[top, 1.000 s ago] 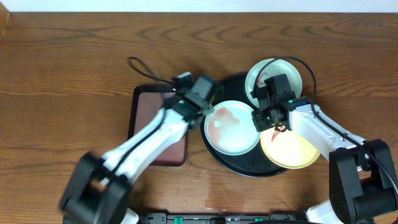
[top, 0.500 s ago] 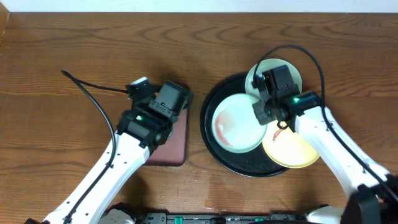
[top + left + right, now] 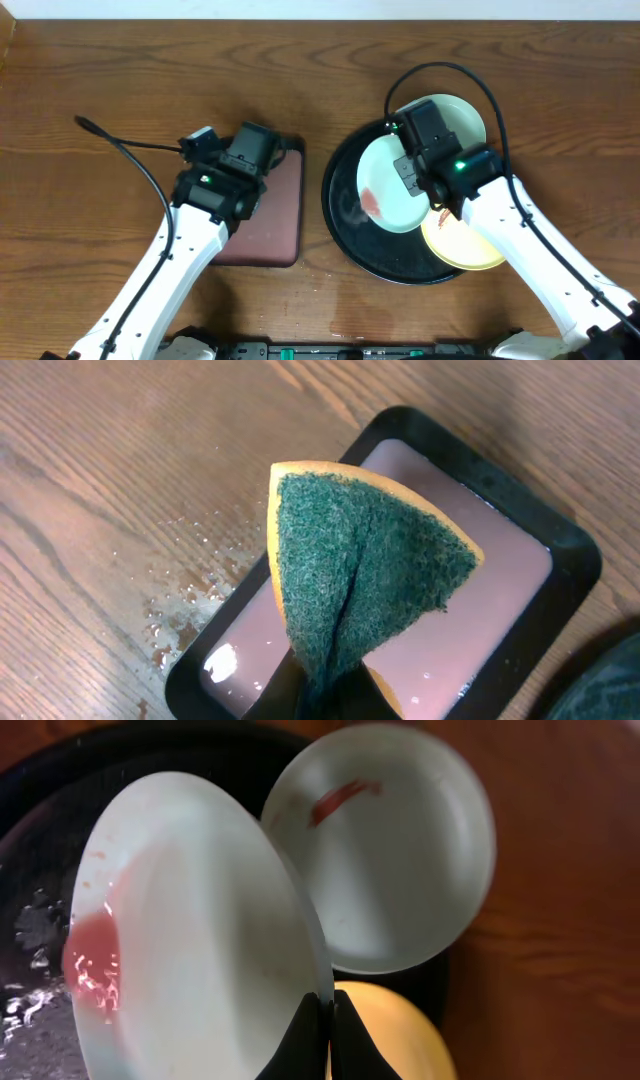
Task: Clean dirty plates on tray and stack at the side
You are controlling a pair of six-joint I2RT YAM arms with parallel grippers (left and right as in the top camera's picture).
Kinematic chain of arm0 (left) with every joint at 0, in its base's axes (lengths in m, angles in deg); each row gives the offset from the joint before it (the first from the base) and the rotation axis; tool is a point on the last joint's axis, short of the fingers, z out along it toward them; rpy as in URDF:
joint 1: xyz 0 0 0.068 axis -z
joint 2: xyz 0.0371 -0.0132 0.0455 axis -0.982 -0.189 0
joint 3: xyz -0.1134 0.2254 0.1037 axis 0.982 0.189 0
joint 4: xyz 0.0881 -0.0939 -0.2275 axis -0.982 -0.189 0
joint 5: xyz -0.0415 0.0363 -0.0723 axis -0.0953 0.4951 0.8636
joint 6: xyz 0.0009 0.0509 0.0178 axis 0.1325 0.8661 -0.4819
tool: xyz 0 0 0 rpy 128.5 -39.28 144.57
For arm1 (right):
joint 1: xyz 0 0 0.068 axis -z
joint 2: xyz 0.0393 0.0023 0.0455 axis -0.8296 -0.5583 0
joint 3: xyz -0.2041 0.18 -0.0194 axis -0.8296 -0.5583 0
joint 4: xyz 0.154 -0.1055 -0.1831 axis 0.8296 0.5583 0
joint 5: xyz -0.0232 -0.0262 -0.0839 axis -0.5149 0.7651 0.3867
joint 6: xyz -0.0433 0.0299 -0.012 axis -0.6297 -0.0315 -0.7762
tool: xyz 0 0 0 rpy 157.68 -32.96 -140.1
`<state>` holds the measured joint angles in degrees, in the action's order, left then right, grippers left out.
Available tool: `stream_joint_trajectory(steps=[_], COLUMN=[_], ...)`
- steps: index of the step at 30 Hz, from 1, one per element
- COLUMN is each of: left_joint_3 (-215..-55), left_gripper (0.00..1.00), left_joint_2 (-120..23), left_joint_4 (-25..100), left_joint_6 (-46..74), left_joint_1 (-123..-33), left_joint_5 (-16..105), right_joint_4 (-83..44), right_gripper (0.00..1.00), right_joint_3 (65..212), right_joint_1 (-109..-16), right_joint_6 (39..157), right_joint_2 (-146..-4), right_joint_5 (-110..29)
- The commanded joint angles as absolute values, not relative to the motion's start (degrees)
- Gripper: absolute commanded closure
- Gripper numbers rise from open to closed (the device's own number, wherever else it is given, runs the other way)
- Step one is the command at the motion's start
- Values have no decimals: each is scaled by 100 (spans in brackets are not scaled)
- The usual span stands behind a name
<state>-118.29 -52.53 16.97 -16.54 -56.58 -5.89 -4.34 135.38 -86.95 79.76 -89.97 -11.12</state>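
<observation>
Three plates are in play. One mint plate (image 3: pixel 380 178) is pinched by its rim in the right fingers (image 3: pixel 322 1038), shut tight on the edge. It stands tilted above the black tray (image 3: pixel 345 225), with a watery pink pool (image 3: pixel 95 955) gathered at its low side. The second mint plate (image 3: pixel 462 115) lies across the tray's far rim, a reddish smear on it, and the yellow plate (image 3: pixel 455 248) lies at the tray's near right. None sits on the bare surface (image 3: pixel 120 80) yet.

The left fingers (image 3: pixel 315 700) are clamped on a folded sponge (image 3: pixel 365 570), green scouring face outward, held over the maroon tray (image 3: pixel 490 585), well apart from the tilted plate. Beside that tray, water drops (image 3: pixel 185 595) speckle the surface.

The step in hand looks like tipping the lifted plate to drain it. To do it well, the plate should probably stay tilted with the pink pool at its low side. It should then hold there while the pool slides off the rim, so run-off falls into the black tray. The rim grip is thin, so a slow, steady tilt would keep the plate from twisting loose or knocking the plate behind it.
</observation>
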Motion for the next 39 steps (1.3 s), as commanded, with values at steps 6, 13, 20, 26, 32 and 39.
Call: stream_joint_trajectory(steps=[6, 13, 20, 26, 32, 39], left_joint_3=[-11739, -11590, -11555, -11555, -11553, -11553], left_gripper=[93, 93, 93, 93, 92, 92], left_joint_2=[-5286, -5286, -5286, -5286, -5286, -5286], left_joint_4=[1647, 1677, 1675, 1673, 1677, 1675], left_joint_6=[-1581, -1627, -1630, -1630, -1734, -1734], left_joint_1=[-5870, -5870, -5868, -5870, -5868, -5868], left_joint_5=[-283, -283, -281, -281, -281, -281], right_joint_4=[-403, -425, -510, -510, -517, -573], right_gripper=[99, 99, 99, 99, 99, 99], right_joint_3=[13868, 13868, 13868, 13868, 13868, 13868], right_joint_1=[-9449, -10000, -10219, -10228, -10228, -10230], right_joint_6=[7762, 7345, 7001, 6783, 6702, 6507], right_joint_2=[-8927, -8930, -8927, -8927, -8927, -8927], right_joint_5=[156, 1601, 1944, 1985, 2221, 2276])
